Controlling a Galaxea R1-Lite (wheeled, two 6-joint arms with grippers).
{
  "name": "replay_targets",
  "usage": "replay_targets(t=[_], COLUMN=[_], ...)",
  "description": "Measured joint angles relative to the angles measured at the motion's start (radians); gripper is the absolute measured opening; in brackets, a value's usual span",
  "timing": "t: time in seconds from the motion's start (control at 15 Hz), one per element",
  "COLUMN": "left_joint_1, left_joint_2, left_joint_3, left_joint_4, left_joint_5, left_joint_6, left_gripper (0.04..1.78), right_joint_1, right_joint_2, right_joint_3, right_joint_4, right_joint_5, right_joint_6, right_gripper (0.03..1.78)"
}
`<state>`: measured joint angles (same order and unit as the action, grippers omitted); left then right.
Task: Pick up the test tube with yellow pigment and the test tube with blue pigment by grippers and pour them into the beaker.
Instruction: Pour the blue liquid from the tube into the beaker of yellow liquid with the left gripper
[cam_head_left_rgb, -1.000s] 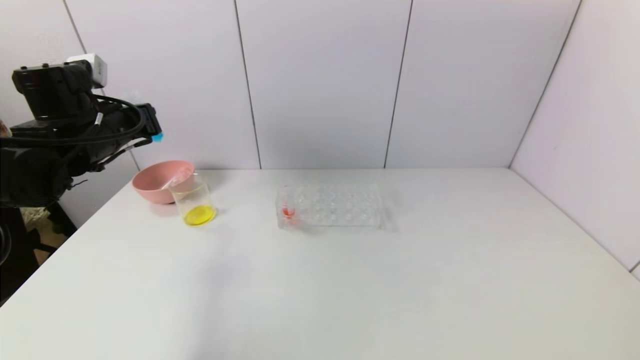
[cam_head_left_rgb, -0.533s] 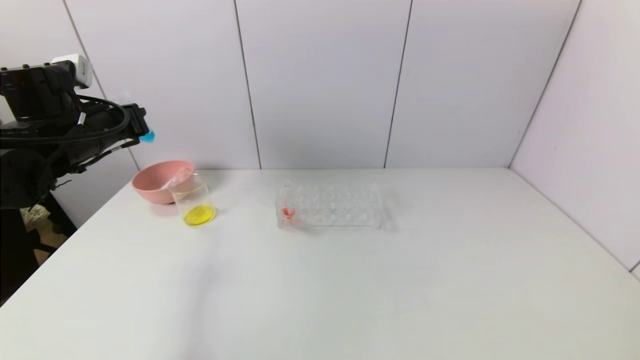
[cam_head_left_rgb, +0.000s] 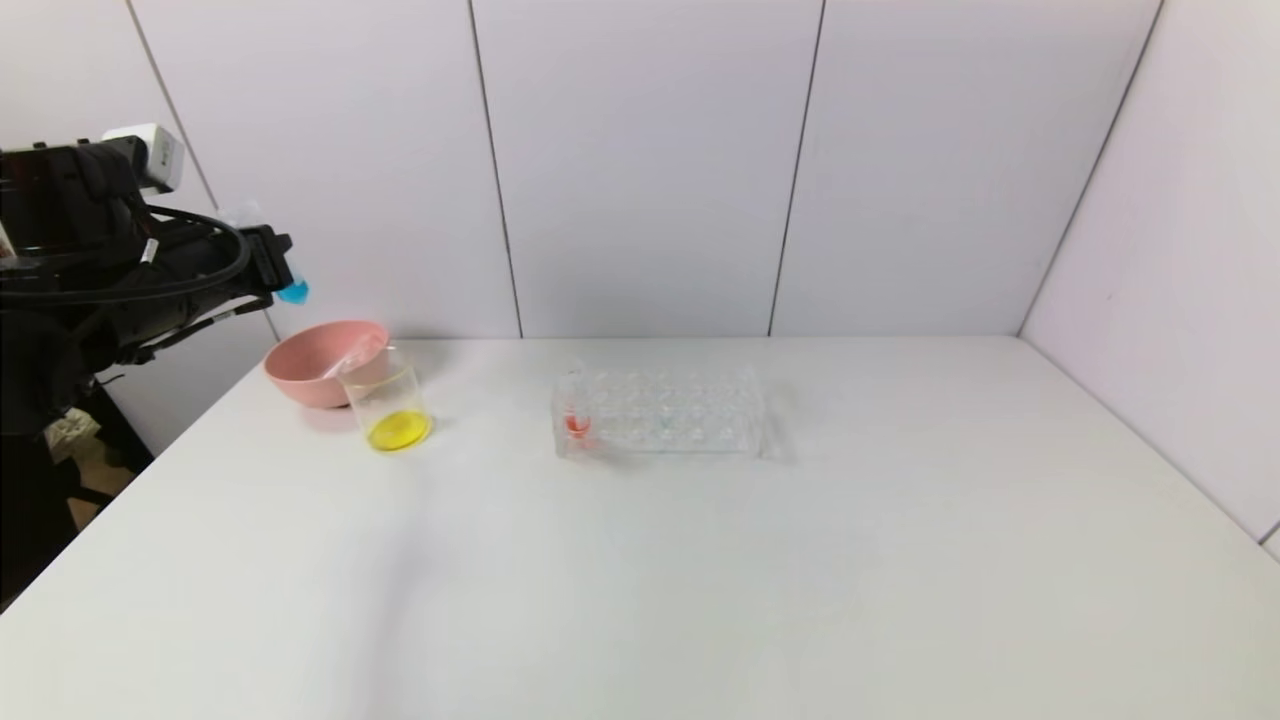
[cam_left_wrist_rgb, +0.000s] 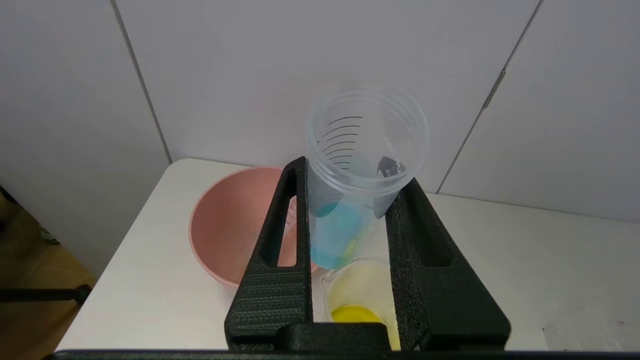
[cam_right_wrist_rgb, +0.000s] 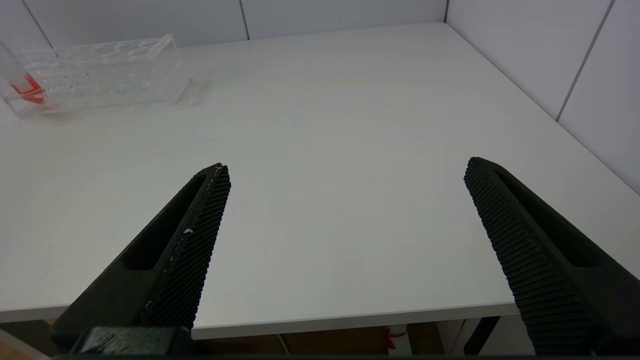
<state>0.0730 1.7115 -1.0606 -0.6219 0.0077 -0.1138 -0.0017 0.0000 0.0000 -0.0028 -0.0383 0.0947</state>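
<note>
My left gripper (cam_head_left_rgb: 272, 262) is raised above the table's far left corner, over the pink bowl, and is shut on the test tube with blue pigment (cam_head_left_rgb: 292, 291). In the left wrist view this gripper (cam_left_wrist_rgb: 356, 172) clamps the tube (cam_left_wrist_rgb: 332, 235) between its fingers, open mouth toward the camera, blue liquid at the low end. The beaker (cam_head_left_rgb: 393, 405) stands beside the bowl with yellow liquid in its bottom; it shows below the tube in the left wrist view (cam_left_wrist_rgb: 360, 295). A clear tube (cam_head_left_rgb: 347, 357) lies slanted in the bowl; I cannot tell its tint. My right gripper (cam_right_wrist_rgb: 347, 170) is open and empty over the table's front edge.
The pink bowl (cam_head_left_rgb: 300, 370) sits at the far left corner, touching the beaker. A clear tube rack (cam_head_left_rgb: 660, 412) stands mid-table with a red-orange-tipped tube (cam_head_left_rgb: 577, 420) at its left end. The rack also shows in the right wrist view (cam_right_wrist_rgb: 100, 70).
My left gripper has drawn back to the left with the blue tube, and the tube's blue tip now sits a little lower. The beaker, bowl and rack have not moved.
</note>
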Motion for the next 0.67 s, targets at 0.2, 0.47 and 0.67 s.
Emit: replay_targets(t=[0.2, 0.47, 0.67], left_joint_1=[0.0, 0.011, 0.033], left_joint_2=[-0.028, -0.039, -0.032], left_joint_3=[0.02, 0.032, 0.039], left_joint_4=[0.016, 0.023, 0.024], left_joint_5=[-0.034, -0.033, -0.033], left_joint_6=[0.009, 0.029, 0.078], left_gripper=[0.45, 0.45, 0.45], right_joint_1=[0.0, 0.0, 0.0], right_joint_2=[0.0, 0.0, 0.0], right_joint_3=[0.0, 0.0, 0.0], right_joint_4=[0.0, 0.0, 0.0], right_joint_5=[0.0, 0.0, 0.0], right_joint_6=[0.0, 0.0, 0.0], right_gripper=[1.71, 1.71, 1.71])
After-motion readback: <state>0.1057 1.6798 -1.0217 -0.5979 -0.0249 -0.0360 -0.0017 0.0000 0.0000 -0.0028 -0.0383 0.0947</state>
